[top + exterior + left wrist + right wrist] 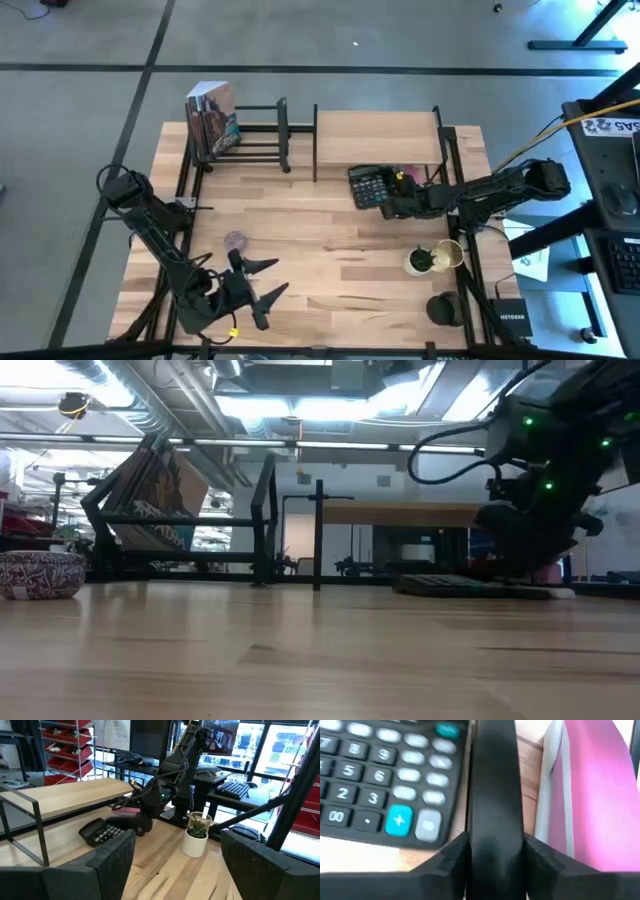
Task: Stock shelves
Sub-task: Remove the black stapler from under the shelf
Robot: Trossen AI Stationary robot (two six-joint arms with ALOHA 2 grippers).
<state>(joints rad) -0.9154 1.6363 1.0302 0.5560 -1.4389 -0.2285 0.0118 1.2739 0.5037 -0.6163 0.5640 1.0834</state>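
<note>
A black calculator lies flat on the tabletop at the near edge of the light-wood shelf. My right gripper is shut on a long black object, between the calculator's right edge and a pink flat object. The black metal-bar rack stands at the far left, and books lean in its left end. My left gripper waits open near the table's front left, holding nothing. My right gripper has its fingers shut on the black object, close beside the calculator's right edge, next to the plus key, coming from the table's right side and slanting down. Whether they touch the calculator, I cannot tell. The calculator rests flat on the table.
A small patterned bowl sits at the near left. A white pot with a plant and a gold wire piece stand at the near right. A dark round object lies at the front right corner.
</note>
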